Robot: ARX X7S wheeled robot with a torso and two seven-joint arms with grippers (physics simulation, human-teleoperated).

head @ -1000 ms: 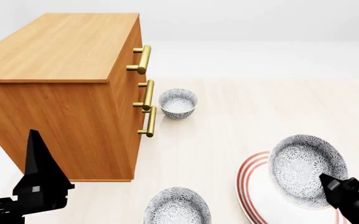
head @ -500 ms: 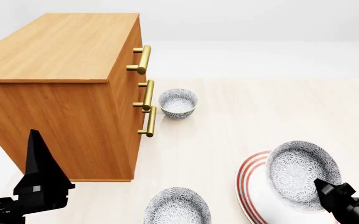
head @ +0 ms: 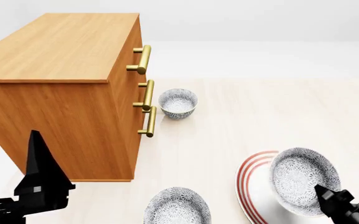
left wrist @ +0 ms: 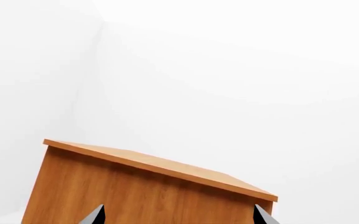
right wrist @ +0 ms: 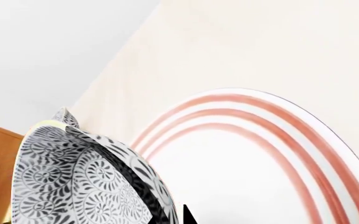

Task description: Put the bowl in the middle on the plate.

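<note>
Lowering bowl onto plate.
Gripped at rim by right end effector, tilted, above plate; next, level, set down, release. Left end effector idle, grip state unclear.

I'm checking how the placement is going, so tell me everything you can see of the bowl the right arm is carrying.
The bowl is small, round and white, with a dense black-grey speckled pattern inside and out, ceramic-looking. It is tilted, its opening facing up and toward the head camera. The right end effector grips its near rim. It sits over the plate; contact with it can't be judged.
</note>
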